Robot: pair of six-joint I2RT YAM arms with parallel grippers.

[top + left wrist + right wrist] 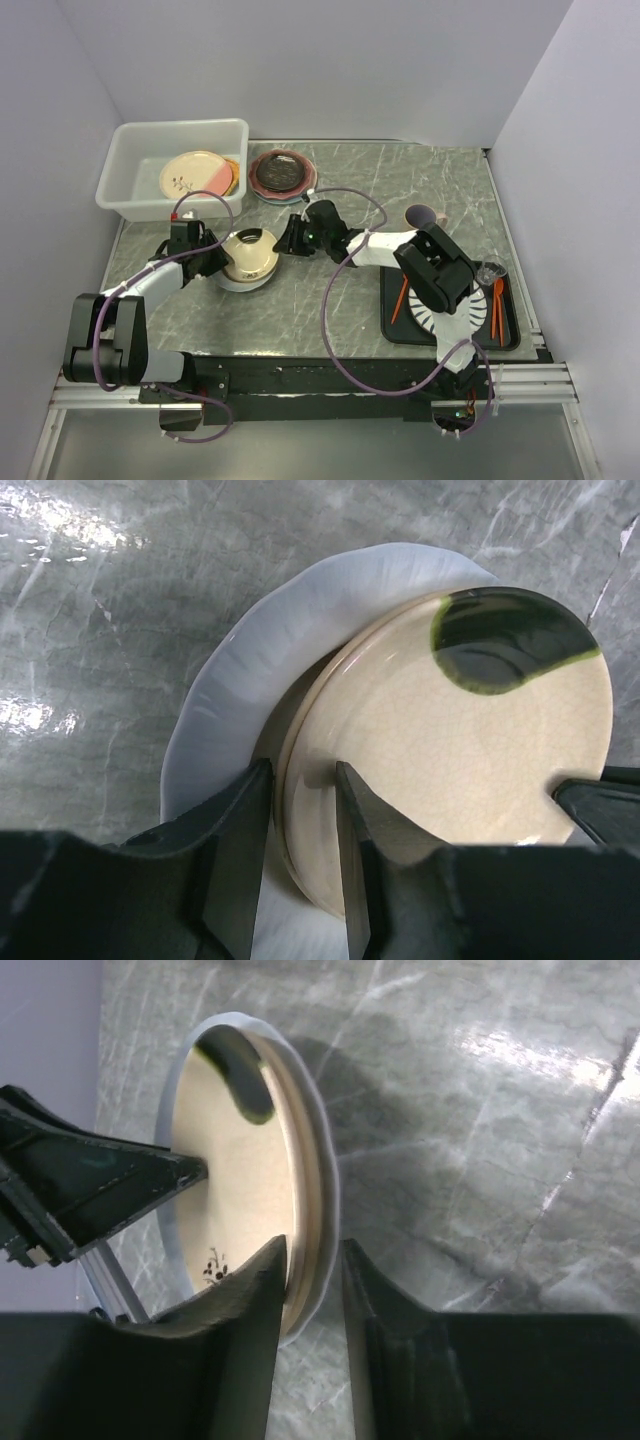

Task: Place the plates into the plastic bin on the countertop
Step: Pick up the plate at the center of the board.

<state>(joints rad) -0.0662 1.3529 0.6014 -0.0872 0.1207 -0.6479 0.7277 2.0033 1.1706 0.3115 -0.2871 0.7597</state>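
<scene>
A tan-gold plate (250, 255) (450, 750) (235, 1180) with a dark green patch lies on a scalloped white plate (240, 284) (230, 680) in the middle of the countertop (400, 180). My left gripper (220, 258) (300, 770) is part open around the tan-gold plate's left rim, one finger on its face and one beneath. My right gripper (284, 240) (312, 1245) pinches the opposite rim, with both plates' edges between its fingers. The plastic bin (180, 127) at the back left holds a pink and tan plate (195, 175). A dark brown pink-rimmed plate (280, 172) sits beside the bin.
A black tray (392, 322) at the right carries a striped white plate (430, 322) and orange utensils (498, 305). A small cup (425, 215) stands behind the right arm. White walls close in the back and sides.
</scene>
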